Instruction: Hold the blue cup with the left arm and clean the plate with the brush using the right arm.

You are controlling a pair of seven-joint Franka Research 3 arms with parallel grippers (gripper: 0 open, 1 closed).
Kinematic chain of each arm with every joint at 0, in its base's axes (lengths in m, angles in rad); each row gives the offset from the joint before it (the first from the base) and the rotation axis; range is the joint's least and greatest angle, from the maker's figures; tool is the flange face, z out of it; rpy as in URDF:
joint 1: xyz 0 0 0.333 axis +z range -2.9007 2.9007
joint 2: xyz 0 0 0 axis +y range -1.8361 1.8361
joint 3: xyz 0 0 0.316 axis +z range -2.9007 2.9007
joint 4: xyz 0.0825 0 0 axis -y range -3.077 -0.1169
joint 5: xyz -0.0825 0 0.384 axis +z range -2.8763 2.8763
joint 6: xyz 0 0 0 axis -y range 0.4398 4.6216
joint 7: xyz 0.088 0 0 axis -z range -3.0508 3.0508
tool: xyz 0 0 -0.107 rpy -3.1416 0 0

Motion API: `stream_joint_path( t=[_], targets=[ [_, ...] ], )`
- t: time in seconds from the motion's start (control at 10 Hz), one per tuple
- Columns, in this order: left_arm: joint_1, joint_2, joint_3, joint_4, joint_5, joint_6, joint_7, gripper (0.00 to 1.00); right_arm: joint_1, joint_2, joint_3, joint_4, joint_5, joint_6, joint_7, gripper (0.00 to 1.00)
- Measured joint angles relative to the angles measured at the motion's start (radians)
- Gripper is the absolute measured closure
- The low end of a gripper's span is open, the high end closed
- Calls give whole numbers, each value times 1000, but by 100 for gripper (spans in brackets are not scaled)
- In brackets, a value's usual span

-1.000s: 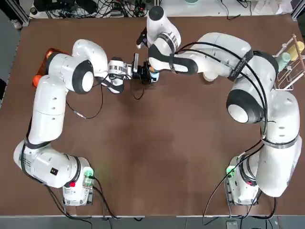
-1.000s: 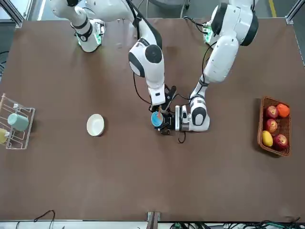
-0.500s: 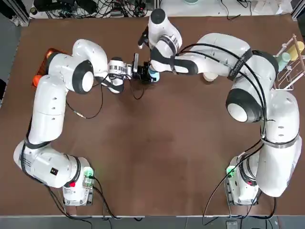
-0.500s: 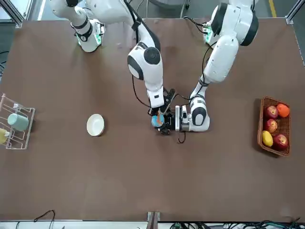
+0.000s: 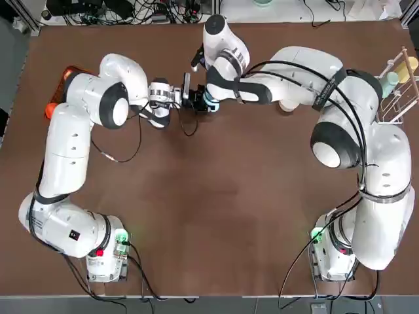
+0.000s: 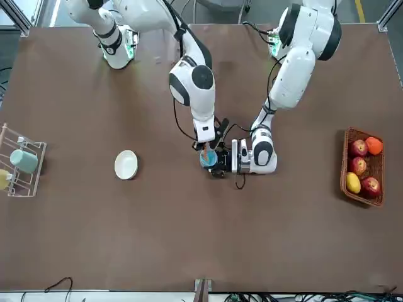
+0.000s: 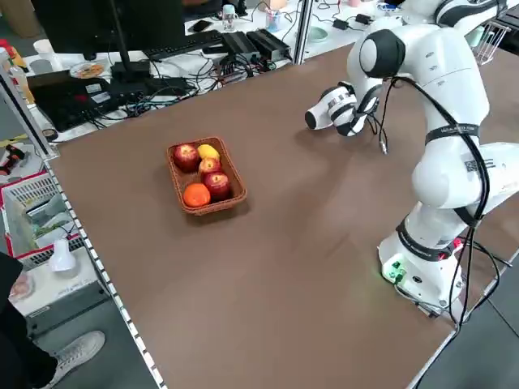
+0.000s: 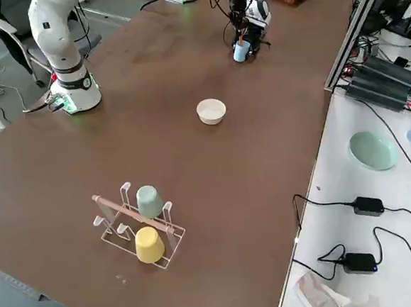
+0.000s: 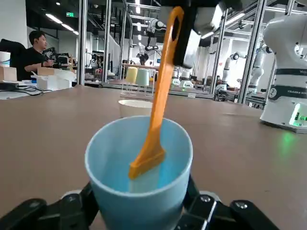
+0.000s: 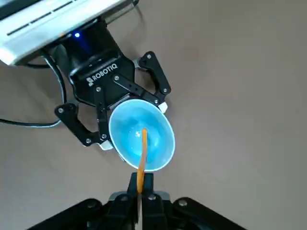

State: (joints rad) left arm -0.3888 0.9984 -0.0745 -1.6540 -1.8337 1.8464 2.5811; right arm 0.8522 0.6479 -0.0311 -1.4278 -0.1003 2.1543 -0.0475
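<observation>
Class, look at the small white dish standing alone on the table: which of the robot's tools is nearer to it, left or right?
Right, narrowly. The right tool holds the brush over the blue cup, on the plate's side; the left tool grips that cup from the far side.

Showing smooth, matt plastic on the blue cup (image 9: 140,177), pale at the rim. Gleaming glossy orange plastic along the brush (image 9: 158,100), with pale bristles going soft and blurry inside. Looking matt black, hard and metal-jointed on the left gripper (image 10: 112,103). Shining glossy white on the arm shells (image 5: 72,150). Lying matt and smooth brown across the table (image 6: 189,239). Reading as smooth glazed white on the plate (image 8: 211,111). Showing woven wicker on the basket (image 7: 204,177), thin wire on the rack (image 8: 136,223).
</observation>
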Motion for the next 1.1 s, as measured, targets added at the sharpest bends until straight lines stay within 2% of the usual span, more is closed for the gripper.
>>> stream_joint_path(
  t=[0.2, 0.6, 1.1],
  targets=[
    [-1, 0, 5, 4, 0, 0, 1, 32, 3, 0, 2, 6, 0, 6, 50, 96],
    [-11, 0, 17, 5, 0, 0, 1, 32, 1, -1, -1, 7, 0, 100, 73, 96],
    [-32, -4, 39, 6, -7, -2, 0, 32, -3, -4, -4, -7, 0, 97, 28, 96]
  ],
)
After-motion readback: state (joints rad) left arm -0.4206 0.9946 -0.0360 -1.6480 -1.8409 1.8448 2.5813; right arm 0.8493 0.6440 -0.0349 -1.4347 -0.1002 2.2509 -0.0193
